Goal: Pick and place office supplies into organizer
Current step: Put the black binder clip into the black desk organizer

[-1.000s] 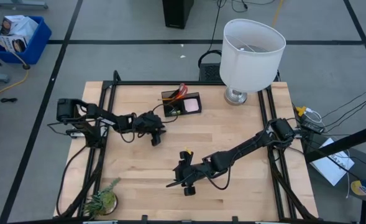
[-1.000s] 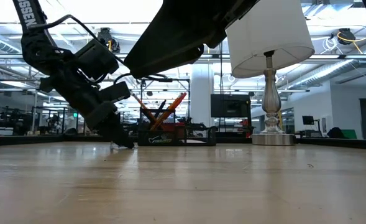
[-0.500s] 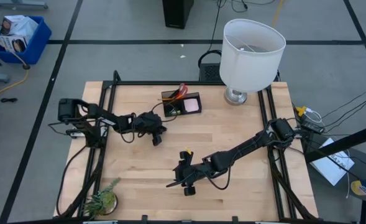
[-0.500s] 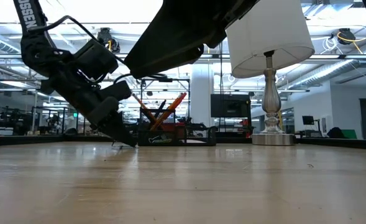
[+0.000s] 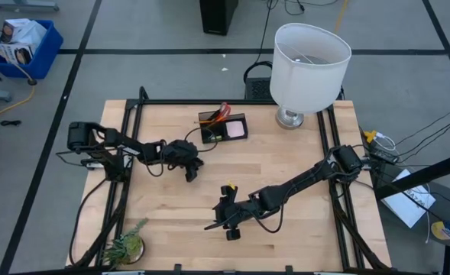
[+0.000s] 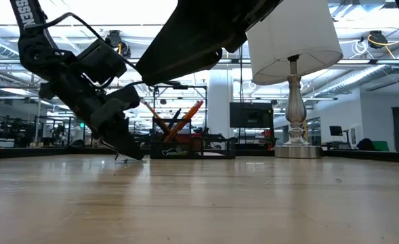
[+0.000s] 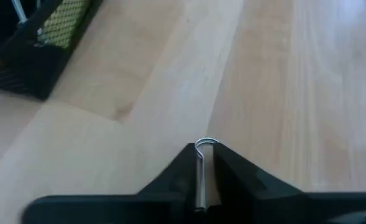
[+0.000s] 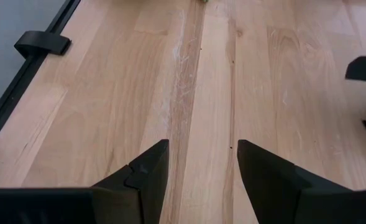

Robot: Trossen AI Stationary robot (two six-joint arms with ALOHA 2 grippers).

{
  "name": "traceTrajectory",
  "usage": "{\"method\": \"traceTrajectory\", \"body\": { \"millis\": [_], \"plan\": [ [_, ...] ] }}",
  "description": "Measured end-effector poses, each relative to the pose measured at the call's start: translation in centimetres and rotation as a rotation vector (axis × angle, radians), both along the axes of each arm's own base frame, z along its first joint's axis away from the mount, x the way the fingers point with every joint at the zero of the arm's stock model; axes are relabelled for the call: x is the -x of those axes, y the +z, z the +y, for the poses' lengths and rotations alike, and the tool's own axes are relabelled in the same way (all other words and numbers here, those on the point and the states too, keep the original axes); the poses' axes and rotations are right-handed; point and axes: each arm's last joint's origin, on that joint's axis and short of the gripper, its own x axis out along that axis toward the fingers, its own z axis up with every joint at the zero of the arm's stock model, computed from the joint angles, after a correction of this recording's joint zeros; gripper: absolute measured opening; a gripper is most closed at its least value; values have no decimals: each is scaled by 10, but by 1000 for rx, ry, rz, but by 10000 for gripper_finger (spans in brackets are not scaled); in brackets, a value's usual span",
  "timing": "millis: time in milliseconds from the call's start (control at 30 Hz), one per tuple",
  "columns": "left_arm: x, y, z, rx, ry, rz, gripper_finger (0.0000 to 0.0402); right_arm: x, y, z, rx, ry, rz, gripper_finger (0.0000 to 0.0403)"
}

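Note:
My left gripper is low over the table's middle left, just near of the organizer, and shut on a small clip whose silver wire loop juts from its fingertips. The black organizer stands near the far edge and holds red-handled scissors, orange pencils and a pink pad. A corner of the organizer shows in the left wrist view. My right gripper is open above bare wood at the table's near middle. My left gripper pinches the clip's wire handle between its two fingers, and the wire runs along the narrow gap. The fingers slant down from the table's left, with their tips at the tabletop. The fingers hide the clip's body, and whether it rests on the wood does not show.
A white-shaded lamp stands at the far right corner. A small green plant sits at the near left corner. A black frame rims the table. Open wood lies between the two arms and to the right of the organizer.
My left gripper has closed and stayed low at the tabletop. It edged toward the organizer, then drew back slightly toward the table's left. My right arm has kept still.

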Motion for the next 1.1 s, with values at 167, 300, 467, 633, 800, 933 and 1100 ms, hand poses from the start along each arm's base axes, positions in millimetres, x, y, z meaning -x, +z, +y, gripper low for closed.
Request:
{"method": "traceTrajectory", "body": {
  "millis": [167,300,467,633,800,933,1100],
  "plan": [
    [4,18,0,-30,13,-38,136,0,0,0,-2,-2,1,183],
    [7,29,0,-36,43,-74,214,0,0,0,-2,-2,1,183],
    [14,27,-4,16,31,13,294,0,0,0,-3,-2,1,183],
    [21,18,-19,-14,-10,143,348,1,0,0,-1,-1,5,183],
    [19,19,-34,-78,-68,141,381,0,0,1,-4,-4,4,183],
    [20,14,-41,-134,-101,180,386,0,0,1,-8,-5,2,183],
    [21,12,-41,-181,-76,202,362,0,0,1,-7,-4,1,183]
  ]
}}
